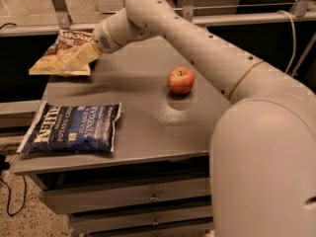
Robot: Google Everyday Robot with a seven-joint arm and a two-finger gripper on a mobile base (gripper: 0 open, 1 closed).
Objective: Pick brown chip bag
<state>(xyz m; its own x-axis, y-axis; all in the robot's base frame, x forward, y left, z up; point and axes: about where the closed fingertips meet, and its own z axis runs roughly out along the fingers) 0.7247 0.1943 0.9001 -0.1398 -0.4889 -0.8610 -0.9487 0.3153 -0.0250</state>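
Observation:
The brown chip bag lies flat at the far left corner of the grey table, its dark brown end with white lettering pointing away. My gripper reaches in from the right on a long white arm and sits over the bag's near right part, covering some of it. The blue salt and vinegar chip bag lies flat at the near left of the table.
A red apple stands in the middle right of the table. The table has drawers below its front edge. My white arm crosses the upper right of the view. A metal rail and frame run behind the table.

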